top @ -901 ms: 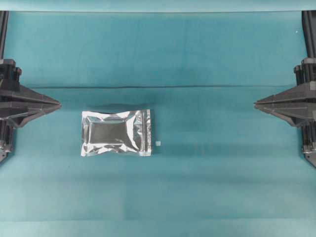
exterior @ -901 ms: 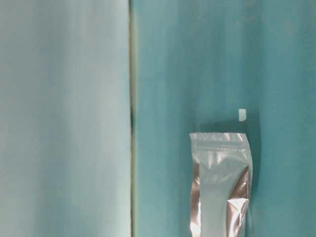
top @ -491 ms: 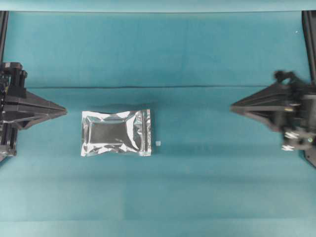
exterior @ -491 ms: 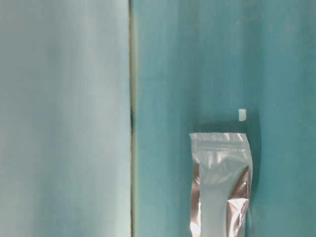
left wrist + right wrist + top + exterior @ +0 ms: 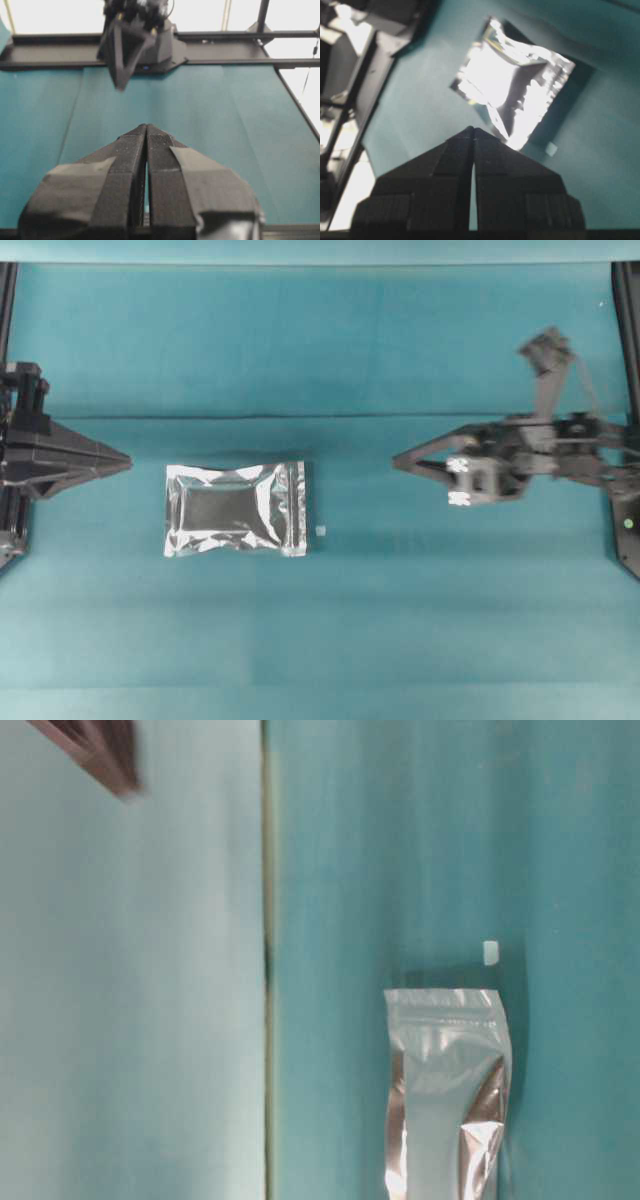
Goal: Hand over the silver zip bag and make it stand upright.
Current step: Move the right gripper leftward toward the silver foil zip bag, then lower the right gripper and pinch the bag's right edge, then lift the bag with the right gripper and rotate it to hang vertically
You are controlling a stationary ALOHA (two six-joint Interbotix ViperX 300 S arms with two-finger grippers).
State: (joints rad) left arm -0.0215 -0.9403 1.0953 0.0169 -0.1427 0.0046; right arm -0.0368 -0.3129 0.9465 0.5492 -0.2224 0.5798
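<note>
Teal table (image 5: 400, 620); silver zip bag (image 5: 236, 509) lies flat ahead of my closed, empty right hand (image 5: 398, 461). Left hand (image 5: 128, 458) closed, empty. Right arm has moved in toward the middle; nothing picked up yet.

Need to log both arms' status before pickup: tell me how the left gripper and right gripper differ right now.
The left gripper sits near its edge of the table, level and square-on; the right gripper has reached out toward the middle, its wrist rolled. The left gripper is nearer the silver zip bag; the right gripper has a wider gap to it. Both are shut, holding nothing, and the bag lies flat.
</note>
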